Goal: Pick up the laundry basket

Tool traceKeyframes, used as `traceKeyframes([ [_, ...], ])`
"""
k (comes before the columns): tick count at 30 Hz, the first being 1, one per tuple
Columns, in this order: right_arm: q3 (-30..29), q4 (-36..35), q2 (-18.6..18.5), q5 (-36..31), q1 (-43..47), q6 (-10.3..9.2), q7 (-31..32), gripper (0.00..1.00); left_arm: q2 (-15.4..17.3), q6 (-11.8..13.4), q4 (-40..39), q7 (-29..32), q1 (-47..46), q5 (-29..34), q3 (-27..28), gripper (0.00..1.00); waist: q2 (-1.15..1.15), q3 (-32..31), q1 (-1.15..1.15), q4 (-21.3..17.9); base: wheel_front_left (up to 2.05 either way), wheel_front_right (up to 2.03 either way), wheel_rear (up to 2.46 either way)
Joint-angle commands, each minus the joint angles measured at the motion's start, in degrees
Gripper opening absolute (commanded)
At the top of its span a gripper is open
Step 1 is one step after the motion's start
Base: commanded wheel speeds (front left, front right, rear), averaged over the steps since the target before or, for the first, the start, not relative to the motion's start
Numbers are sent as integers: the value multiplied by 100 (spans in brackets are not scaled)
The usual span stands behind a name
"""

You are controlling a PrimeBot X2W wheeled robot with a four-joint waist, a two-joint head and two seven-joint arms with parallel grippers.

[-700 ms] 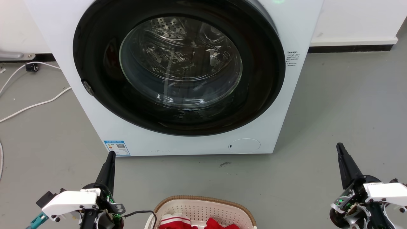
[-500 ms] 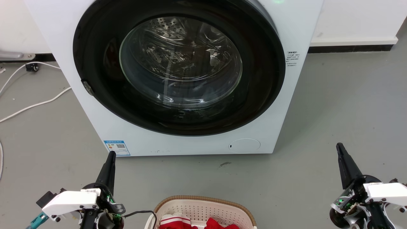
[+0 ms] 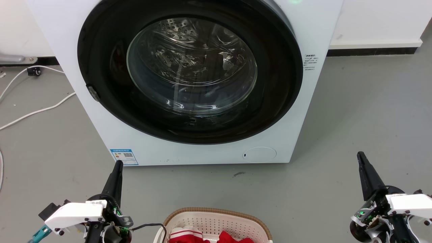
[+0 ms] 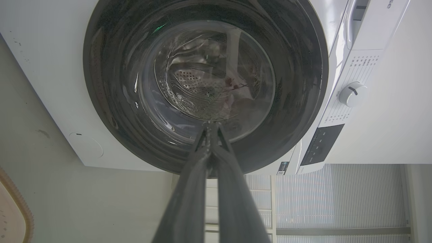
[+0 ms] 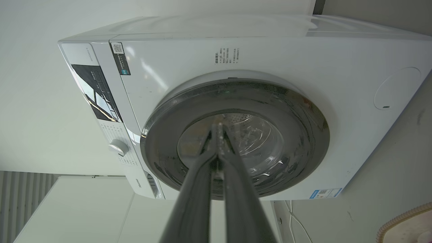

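The cream-white laundry basket [image 3: 206, 222] with perforated walls and a brown woven-look rim sits on the floor at the bottom middle of the head view, with red and white clothes [image 3: 226, 237] inside. A corner of its rim shows in the left wrist view [image 4: 20, 202] and in the right wrist view [image 5: 405, 216]. My left gripper [image 3: 118, 165] is shut, to the left of the basket and apart from it, fingers pointing at the washer. My right gripper [image 3: 360, 156] is shut too, well off to the basket's right. In both wrist views the fingertips [image 4: 210, 124] [image 5: 219, 125] meet with nothing between them.
A white front-loading washing machine [image 3: 314, 101] with a closed dark round glass door [image 3: 189, 71] stands just beyond the basket. White cables [image 3: 37, 111] lie on the grey floor at the left. Bare floor stretches to the washer's right.
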Motion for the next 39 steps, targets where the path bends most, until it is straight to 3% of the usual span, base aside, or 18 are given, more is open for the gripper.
traceKeyframes([
  [1, -10, 4, 24, -36, -68, 0, 16, 0, -3, -18, 5, 1, -61, 17, 21, 0, 0, 0, 0, 0, 0, 0, 0],
  [6, -14, 4, 26, -41, -68, 0, 20, 0, -5, -18, 5, 4, -61, 20, 22, 0, 0, 0, 0, 0, 0, 0, 0],
  [7, -3, -1, 2, -3, -1, 0, 2, 100, -2, 0, -1, -1, -1, 1, 2, 100, 0, 0, 0, 0, 0, 0, 0],
  [20, 189, -171, -5, -166, 67, 0, -282, 100, -8, -1, -113, -346, -88, 216, -284, 100, 0, 3, 0, 8, 0, 0, 0],
  [28, 369, -327, -124, -612, 89, 0, -535, 100, -8, -3, -325, -551, -115, 1007, -315, 100, 0, -1, 0, 14, 0, 0, 0],
  [39, 457, -524, -116, -1909, 130, 0, -793, 100, -8, 49, -630, -806, -133, 2235, -441, 100, 0, -16, 0, 23, 0, 0, 0],
])
